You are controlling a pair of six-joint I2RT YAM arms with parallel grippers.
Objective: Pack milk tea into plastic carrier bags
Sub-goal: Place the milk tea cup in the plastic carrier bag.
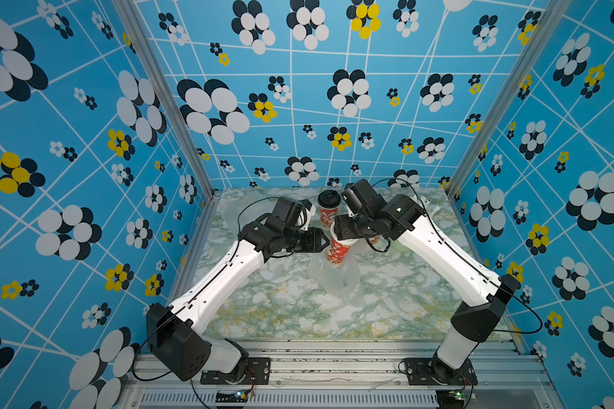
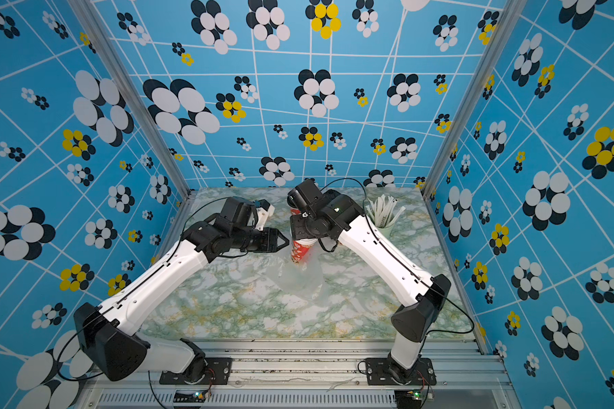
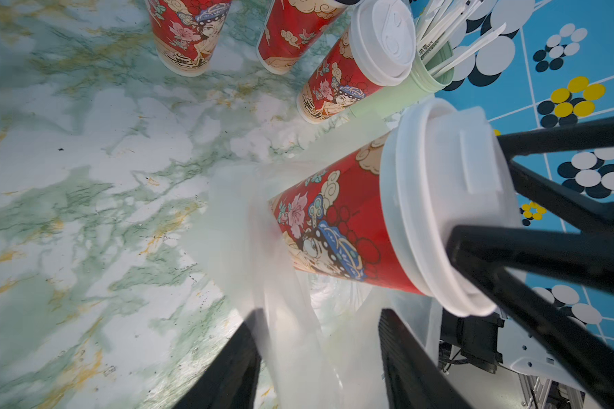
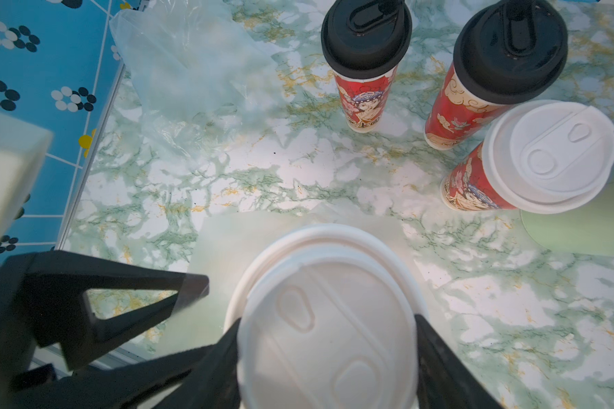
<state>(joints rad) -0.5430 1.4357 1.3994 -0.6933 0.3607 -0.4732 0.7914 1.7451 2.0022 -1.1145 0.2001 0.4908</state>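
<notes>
Right wrist view: the right gripper (image 4: 328, 333) reaches down from above, clamped on the lid of a tilted white-lidded cup (image 4: 327, 301) whose base seems to sit inside a carrier bag (image 3: 298, 336). The left gripper (image 3: 318, 315) comes in at a slant from the side, jaws parted, with bag film between them. Four cups in all: two black-lidded cups (image 4: 366, 39), the held one and a second white-lidded cup (image 4: 546, 155). Two bags: the second bag (image 4: 185, 70) lies by the wall (image 4: 50, 63)

Robot-lab test booth: aluminium frame (image 1: 178, 120), printed backdrop walls (image 1: 404, 63) (blue, floral), marble-print tabletop (image 1: 298, 311), mounting rail (image 1: 334, 364).
</notes>
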